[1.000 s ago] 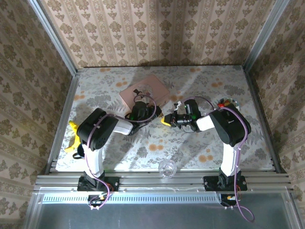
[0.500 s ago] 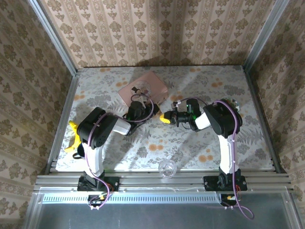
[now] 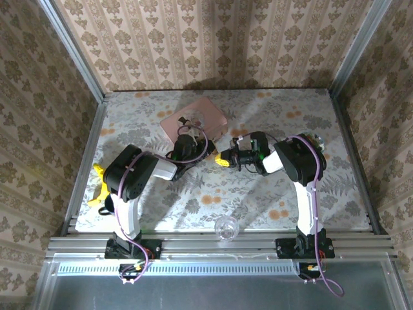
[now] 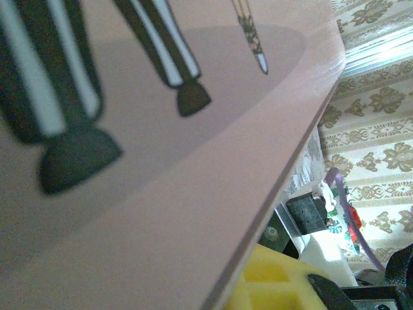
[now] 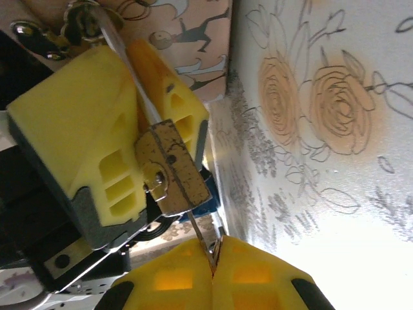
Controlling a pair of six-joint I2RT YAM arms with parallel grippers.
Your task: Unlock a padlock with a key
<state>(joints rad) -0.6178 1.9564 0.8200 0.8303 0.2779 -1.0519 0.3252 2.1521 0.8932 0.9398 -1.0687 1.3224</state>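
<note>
1 small brass-gold padlock (image 5: 171, 174) is clamped by the left gripper (image 5: 139, 97); 1 thin silvery key (image 5: 201, 237) at its base is pinched in the jaws of the right gripper (image 5: 213, 268).

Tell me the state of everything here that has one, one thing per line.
padlock: held in left gripper, key in its keyhole.
shackle: released or not, cannot tell.
key: pinched in right gripper, jaws shut.
pink box: lid closed, lying flat.
glass ball: lying free, untouched.
</note>
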